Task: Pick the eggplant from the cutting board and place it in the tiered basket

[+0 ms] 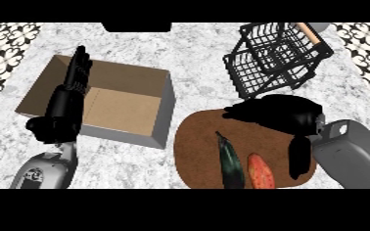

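Observation:
A dark, slender eggplant point(230, 161) lies on the round brown cutting board point(198, 144) at the lower middle, stem end pointing up-left. My right hand point(278, 113) hovers over the board's far right part, fingers stretched left toward the board's top edge and thumb hanging down; it holds nothing and sits up and right of the eggplant. The black wire tiered basket point(278, 58) stands at the upper right, just beyond that hand. My left hand point(72, 85) rests at the left with fingers straight up, over the cardboard box.
An orange-red vegetable point(260, 171) lies on the board right beside the eggplant. An open cardboard box point(123, 98) occupies the counter's left side. Patterned tile strips border the marble counter at both far edges.

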Robot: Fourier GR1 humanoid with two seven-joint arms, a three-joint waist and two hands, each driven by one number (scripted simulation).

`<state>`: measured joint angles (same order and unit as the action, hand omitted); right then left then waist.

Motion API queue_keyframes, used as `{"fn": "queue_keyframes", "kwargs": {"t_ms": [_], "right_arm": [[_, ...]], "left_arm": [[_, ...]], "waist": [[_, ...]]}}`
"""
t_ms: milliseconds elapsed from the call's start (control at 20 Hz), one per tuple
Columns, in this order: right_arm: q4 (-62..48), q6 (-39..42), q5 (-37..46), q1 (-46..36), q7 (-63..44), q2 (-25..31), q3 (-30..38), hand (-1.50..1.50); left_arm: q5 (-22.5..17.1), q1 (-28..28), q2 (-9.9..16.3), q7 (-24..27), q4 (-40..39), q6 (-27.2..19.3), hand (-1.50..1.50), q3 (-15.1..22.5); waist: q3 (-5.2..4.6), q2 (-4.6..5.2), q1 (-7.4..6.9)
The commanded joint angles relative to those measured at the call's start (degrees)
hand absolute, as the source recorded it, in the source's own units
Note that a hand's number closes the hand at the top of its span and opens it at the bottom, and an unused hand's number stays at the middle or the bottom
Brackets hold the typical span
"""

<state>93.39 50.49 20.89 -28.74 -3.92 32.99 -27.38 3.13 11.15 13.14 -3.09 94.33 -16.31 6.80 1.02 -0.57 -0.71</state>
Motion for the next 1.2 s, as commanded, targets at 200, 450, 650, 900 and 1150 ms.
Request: {"fn": "queue_keyframes", "kwargs": {"t_ms": [200, 450, 650, 900, 1150], "right_arm": [[-3.75, -3.39, 4.45, 2.01, 8.14, -0.56, -1.24, -1.5], [-5.75, -3.36, 6.71, 2.07, 9.06, -3.07, -2.51, -1.5], [-7.52, -2.98, 7.68, 1.76, 8.82, -4.68, -2.78, -1.5], [-5.78, -3.18, 8.89, 4.48, 6.27, -7.83, -4.02, -1.5], [-7.66, -2.47, 10.37, 3.03, 8.28, -7.32, -3.83, -1.5]], "left_arm": [[-1.37, -2.84, -4.53, -0.75, -3.82, 1.68, 0.0, 2.65], [0.75, -0.94, -4.51, -4.71, -1.3, 1.19, 0.0, 2.49], [1.87, -3.15, -6.86, -1.52, -2.3, 0.62, 0.0, 3.93], [2.23, -3.74, -6.59, -0.53, -2.21, 1.52, 0.0, 2.87], [2.93, -2.64, -8.13, 0.03, -4.78, 1.31, 0.0, 2.82]], "waist": [[-1.0, 0.87, 0.37], [-1.0, 0.7, 0.38], [-1.02, 0.77, 0.44], [-1.02, 0.6, 0.81], [-1.02, 0.74, 0.91]]}}
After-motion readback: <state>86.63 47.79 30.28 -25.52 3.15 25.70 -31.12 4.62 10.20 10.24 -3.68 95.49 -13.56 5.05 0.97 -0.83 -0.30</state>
